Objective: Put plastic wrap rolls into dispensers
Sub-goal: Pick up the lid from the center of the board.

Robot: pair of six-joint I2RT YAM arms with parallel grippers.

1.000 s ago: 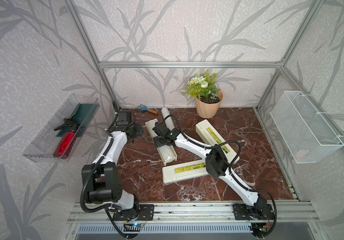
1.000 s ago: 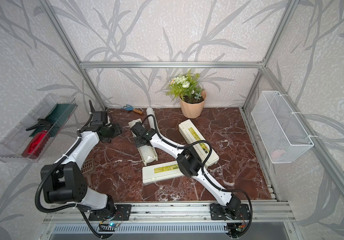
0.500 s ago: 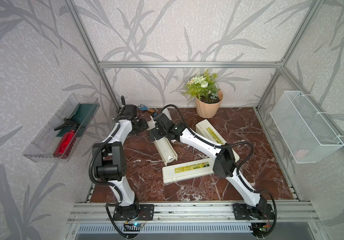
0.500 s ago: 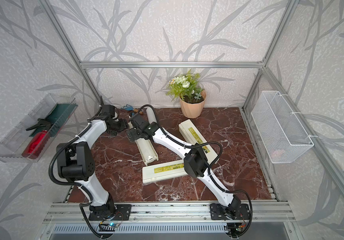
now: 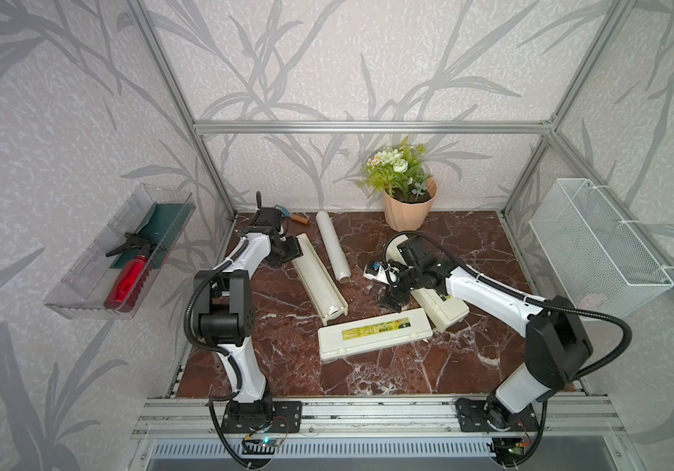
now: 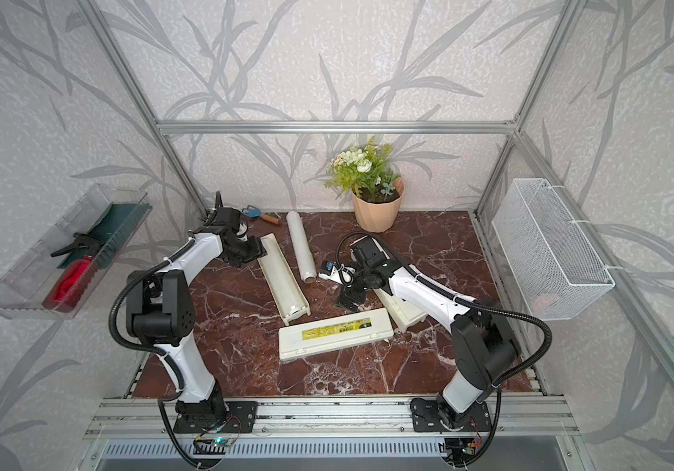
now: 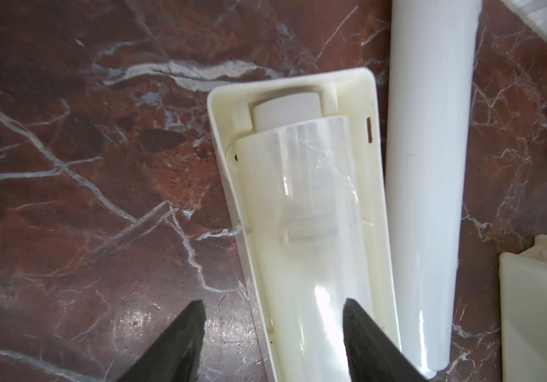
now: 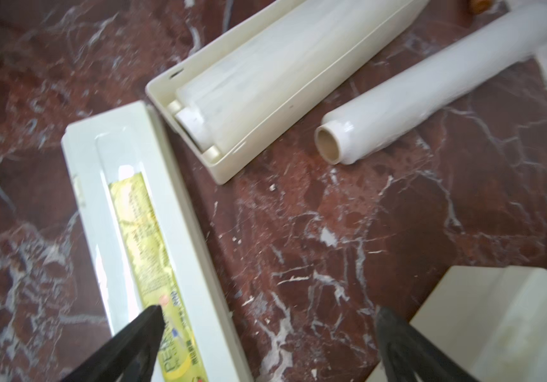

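Cream dispenser (image 5: 449, 314) half hidden, right arm (image 5: 486, 291) above

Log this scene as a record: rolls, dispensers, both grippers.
open dispenser: holds seated roll
loose roll: on table beside open dispenser
labelled box: flat on table, label up
left gripper: open, at open dispenser's far end
right gripper: open, empty, above table

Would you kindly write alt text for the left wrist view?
A plastic wrap roll sits inside an open dispenser on a marble table. A second roll lies loose beside it; the open left end effector hovers above.
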